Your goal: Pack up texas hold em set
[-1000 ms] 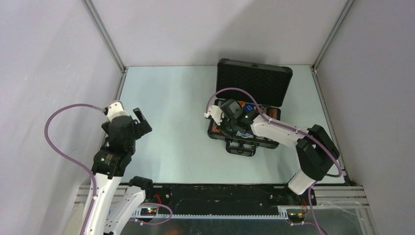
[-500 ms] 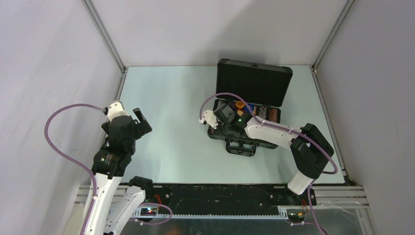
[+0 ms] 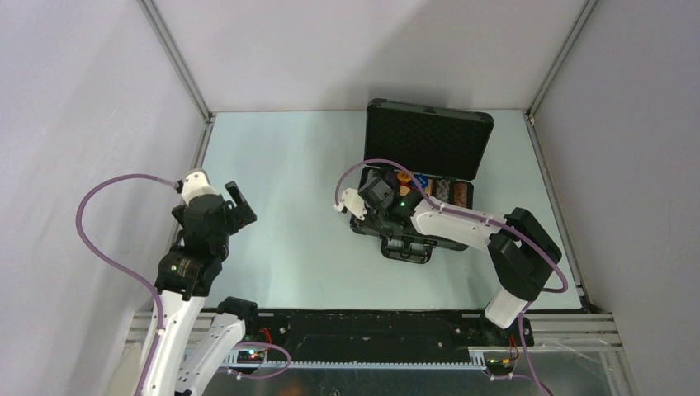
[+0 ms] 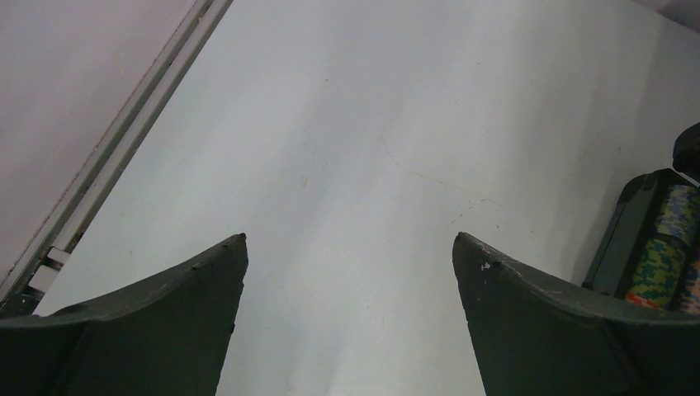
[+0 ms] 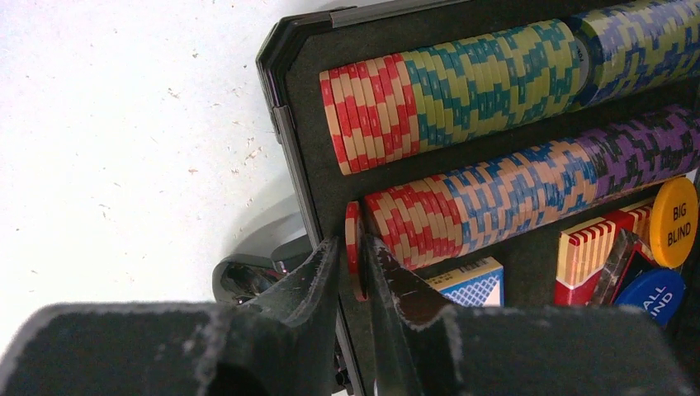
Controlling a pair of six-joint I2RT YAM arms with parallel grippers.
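The right hand [image 5: 352, 246] has swung to the black case's [image 5: 290, 124] left end and stands a red-white chip [image 5: 353, 221] against the lower chip row [image 5: 495, 186], so that chip looks nearly stowed. Whether the hand still pinches it, I cannot tell. The left hand [image 4: 351, 239] gapes empty over the table [image 4: 347, 124].

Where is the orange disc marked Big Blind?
In the right wrist view the orange disc sits inside the case, far right, under the lower chip row and above a blue disc.
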